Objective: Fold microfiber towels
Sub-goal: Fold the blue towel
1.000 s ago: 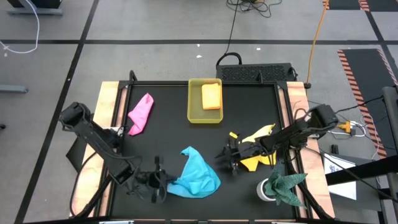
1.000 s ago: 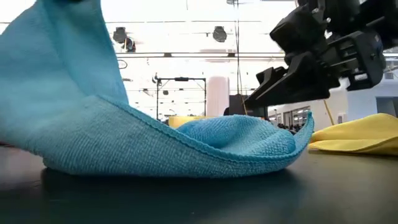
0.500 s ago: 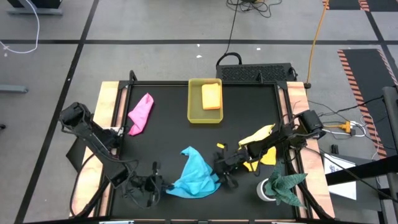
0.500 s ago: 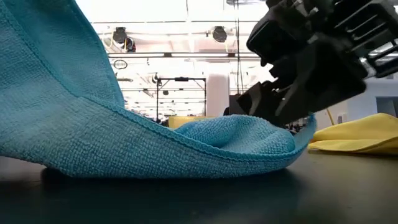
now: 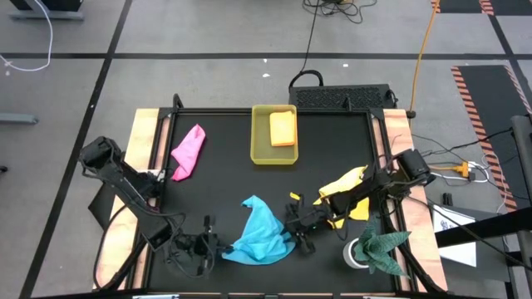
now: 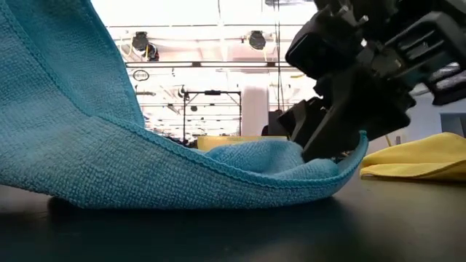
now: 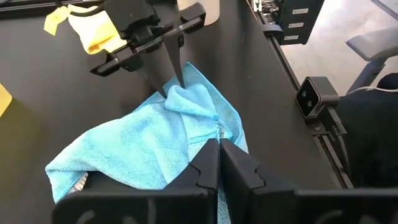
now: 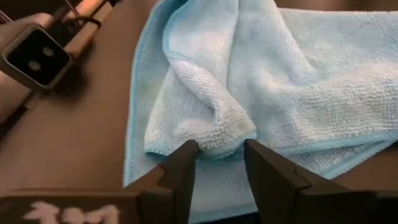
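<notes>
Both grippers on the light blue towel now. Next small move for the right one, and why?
Probably close the right gripper: its fingers straddle a raised fold of the light blue microfiber towel without pinching it yet, while the left gripper is shut on the opposite edge.

text: none legible | labels: none | signs: none

Low view: light blue towel (image 6: 131,156) runs off the picture's top and left edges, its right corner in front of the right gripper (image 6: 320,149), whose upper body is cut off by the frame.
</notes>
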You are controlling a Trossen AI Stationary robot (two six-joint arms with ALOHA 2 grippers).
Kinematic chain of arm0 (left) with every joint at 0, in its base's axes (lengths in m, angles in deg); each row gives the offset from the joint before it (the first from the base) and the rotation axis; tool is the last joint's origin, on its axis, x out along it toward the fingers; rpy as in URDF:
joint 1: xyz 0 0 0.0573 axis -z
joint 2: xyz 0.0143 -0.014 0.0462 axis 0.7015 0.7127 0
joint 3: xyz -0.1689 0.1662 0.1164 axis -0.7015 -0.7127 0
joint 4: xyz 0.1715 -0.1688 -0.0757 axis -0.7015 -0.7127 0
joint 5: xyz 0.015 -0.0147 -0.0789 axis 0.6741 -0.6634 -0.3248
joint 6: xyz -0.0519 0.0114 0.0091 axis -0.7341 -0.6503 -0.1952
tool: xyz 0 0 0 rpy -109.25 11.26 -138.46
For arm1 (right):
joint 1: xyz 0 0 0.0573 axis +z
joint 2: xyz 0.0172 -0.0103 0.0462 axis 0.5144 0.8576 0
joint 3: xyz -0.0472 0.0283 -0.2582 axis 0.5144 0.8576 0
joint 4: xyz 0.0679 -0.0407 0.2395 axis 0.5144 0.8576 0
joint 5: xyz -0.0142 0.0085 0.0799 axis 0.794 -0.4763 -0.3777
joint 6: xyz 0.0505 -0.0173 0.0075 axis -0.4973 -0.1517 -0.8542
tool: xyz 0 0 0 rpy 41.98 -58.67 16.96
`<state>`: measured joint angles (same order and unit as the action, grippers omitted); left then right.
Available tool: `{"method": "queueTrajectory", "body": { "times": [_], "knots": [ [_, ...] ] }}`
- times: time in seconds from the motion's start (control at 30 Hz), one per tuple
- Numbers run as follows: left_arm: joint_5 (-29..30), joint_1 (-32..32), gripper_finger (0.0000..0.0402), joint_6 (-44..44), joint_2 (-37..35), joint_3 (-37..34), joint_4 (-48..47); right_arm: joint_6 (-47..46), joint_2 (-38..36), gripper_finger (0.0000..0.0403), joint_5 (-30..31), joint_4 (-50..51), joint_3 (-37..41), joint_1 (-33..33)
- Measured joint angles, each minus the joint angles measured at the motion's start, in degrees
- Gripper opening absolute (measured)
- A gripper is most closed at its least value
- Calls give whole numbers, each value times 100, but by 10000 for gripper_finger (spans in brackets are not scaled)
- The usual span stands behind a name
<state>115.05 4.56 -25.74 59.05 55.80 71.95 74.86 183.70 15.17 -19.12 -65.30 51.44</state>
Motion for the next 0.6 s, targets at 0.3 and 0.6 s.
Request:
{"method": "queueTrajectory", "body": {
  "times": [0.3, 0.6],
  "knots": [
    [89, 57, 18, 614, -5, -2, 551, 541, -187, 25, 145, -455, 2, 1],
    [1379, 477, 10, 3788, -871, -2, 2228, 1804, -1786, 3, 2552, -77, 4, 308]
  ]
}}
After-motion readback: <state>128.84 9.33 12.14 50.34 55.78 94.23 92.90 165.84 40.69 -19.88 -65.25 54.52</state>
